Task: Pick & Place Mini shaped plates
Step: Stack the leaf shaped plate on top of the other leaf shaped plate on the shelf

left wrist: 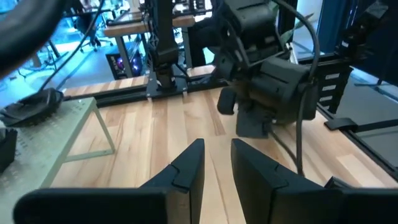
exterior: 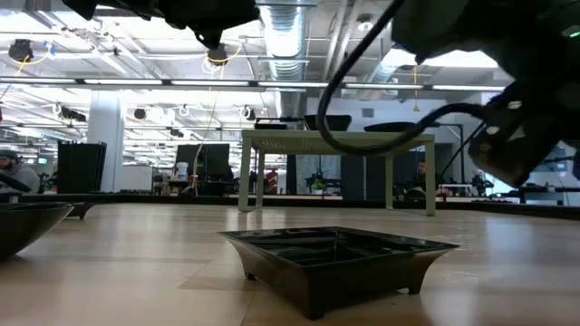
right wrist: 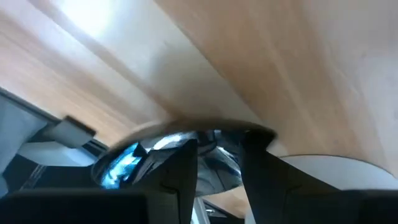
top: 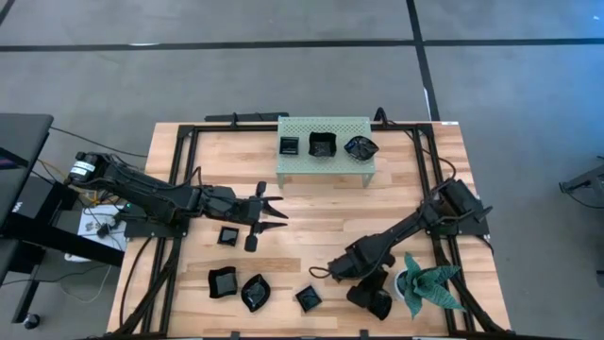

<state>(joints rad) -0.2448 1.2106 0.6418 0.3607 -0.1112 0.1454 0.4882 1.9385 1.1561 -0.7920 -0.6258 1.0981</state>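
Several glossy black mini plates lie flat on the wooden table: a square one (top: 228, 235), one (top: 223, 281), a leaf-shaped one (top: 255, 293), a small square one (top: 309, 298) (exterior: 335, 258), and one (top: 376, 303) beside the plant pot. Three more (top: 323, 144) sit on the green shelf. My left gripper (top: 276, 210) (left wrist: 217, 168) is open and holds nothing, hovering right of the plate at mid-left. My right gripper (top: 364, 295) (right wrist: 219, 163) is open, its fingers low over the glossy plate (right wrist: 211, 132) by the pot. My right gripper comes at the plate by the pot slanting down from the table's right. Its fingertips (right wrist: 180, 158) stand over the plate's rim (right wrist: 217, 127). Whether they touch it I cannot tell. The plate lies on the table.
A green perforated shelf (top: 354, 125) (exterior: 335, 140) stands at the table's far middle. A spiky green plant in a white pot (top: 427, 283) (right wrist: 329, 180) stands right next to the right gripper. A black frame (top: 179, 142) runs along the table's edges. Bare wood lies at mid-table.
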